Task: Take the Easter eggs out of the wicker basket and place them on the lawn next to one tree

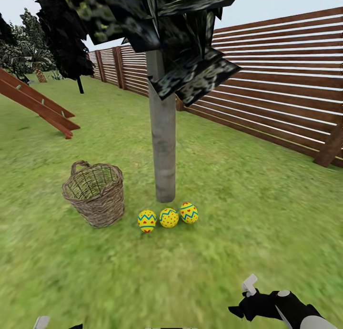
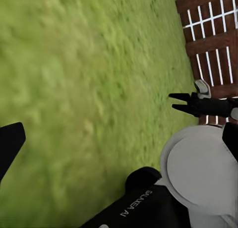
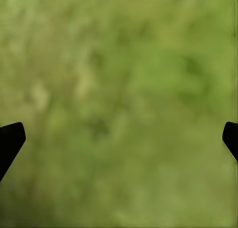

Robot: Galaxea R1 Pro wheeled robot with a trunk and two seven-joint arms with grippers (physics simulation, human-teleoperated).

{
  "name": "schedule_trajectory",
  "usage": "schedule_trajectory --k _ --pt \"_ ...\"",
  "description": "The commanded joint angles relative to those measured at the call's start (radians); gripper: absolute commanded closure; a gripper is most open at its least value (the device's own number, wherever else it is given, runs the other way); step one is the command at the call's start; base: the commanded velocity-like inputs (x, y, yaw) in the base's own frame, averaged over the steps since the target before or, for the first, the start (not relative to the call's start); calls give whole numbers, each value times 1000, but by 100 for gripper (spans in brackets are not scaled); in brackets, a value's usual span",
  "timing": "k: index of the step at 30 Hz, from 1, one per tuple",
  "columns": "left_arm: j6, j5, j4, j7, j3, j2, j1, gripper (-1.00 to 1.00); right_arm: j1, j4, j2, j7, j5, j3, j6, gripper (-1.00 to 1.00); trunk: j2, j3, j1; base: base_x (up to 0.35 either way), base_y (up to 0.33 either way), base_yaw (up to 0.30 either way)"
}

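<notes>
Three Easter eggs [image 1: 167, 218] lying at tree [image 1: 163, 152] base, six o'clock; wicker basket [image 1: 95, 193] at eight, looking empty. Right gripper [image 1: 240, 303] spread, holding nothing; left unclear. Keep arms clear while withdrawing.

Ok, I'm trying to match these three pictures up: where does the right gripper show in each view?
Head view: the right gripper is in the picture's bottom right corner, above the lawn.
Left wrist view: it sits toward the picture's right side, overlapping the fence's edge.
Right wrist view: its dark fingertips sit at the picture's two side edges, jaws open.
Shared landmark: the green lawn, in all three.
</notes>
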State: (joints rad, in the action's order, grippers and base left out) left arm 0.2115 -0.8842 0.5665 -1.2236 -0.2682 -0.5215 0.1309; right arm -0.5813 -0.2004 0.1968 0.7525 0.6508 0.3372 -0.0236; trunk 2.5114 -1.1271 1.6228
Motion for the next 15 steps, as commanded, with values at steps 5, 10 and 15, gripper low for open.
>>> schedule_trajectory --k 5,10,15 --pt "13 -9 -4 -2 -6 1 0 -100 -1 -1 -2 4 9 9 -2 -100 -1 19 -2 0 0 0" --pt "49 -9 -3 -2 -6 3 1 -100 -1 -1 0 2 6 9 -3 -100 -2 38 -5 -138 0 0" --pt "59 -8 -5 -2 -6 -1 1 -100 -1 -1 1 2 4 11 -15 -100 -3 57 -7 -191 0 0"
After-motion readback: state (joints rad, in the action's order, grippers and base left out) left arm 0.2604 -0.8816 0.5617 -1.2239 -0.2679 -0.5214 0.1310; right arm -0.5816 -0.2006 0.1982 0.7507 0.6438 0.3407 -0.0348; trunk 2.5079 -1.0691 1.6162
